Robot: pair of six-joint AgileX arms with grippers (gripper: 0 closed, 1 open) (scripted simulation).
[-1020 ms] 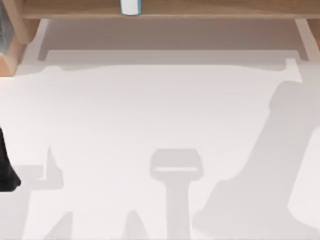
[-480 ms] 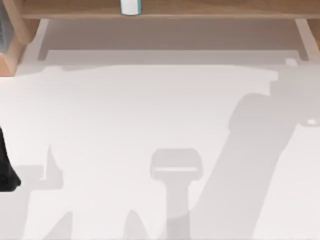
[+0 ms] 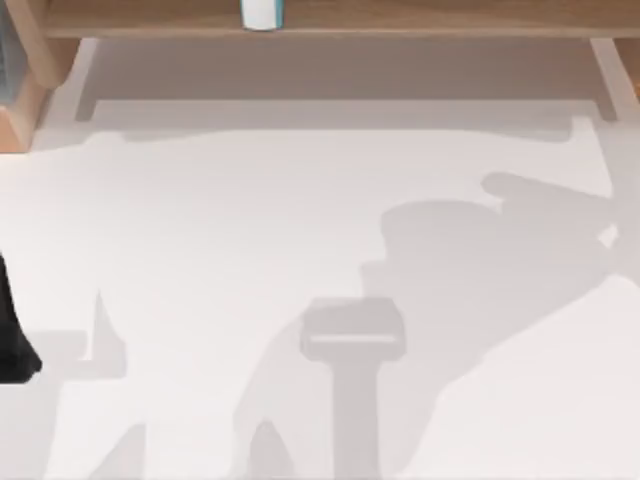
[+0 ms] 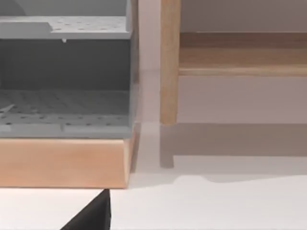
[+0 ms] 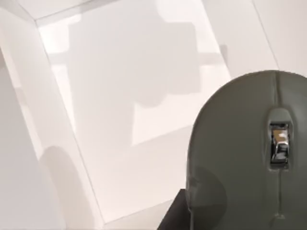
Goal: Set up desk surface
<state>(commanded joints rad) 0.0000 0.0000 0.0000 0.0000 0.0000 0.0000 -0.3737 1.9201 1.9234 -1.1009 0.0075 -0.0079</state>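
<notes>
The desk surface [image 3: 230, 230] is a broad white tabletop crossed by grey shadows. A grey computer mouse [image 5: 240, 153] with a silver scroll wheel hangs close in the right wrist view. My right gripper [image 5: 175, 215] is shut on it, and a dark finger shows at its lower edge. The right arm's wide shadow [image 3: 470, 260] lies over the right half of the desk surface. My left arm [image 3: 12, 340] is parked at the left edge, and a black tip of its gripper [image 4: 91, 218] shows low over the white top.
A light-brown wooden shelf frame [image 3: 330, 20] runs along the back, with a white and teal cup [image 3: 262, 13] on it. At the back left stands a grey perforated rack [image 4: 62, 100] on a wooden base [image 4: 62, 163], beside a wooden post [image 4: 169, 62].
The right arm's shadow has swept leftward from the right edge toward the middle of the desk surface. The left arm has not moved.
</notes>
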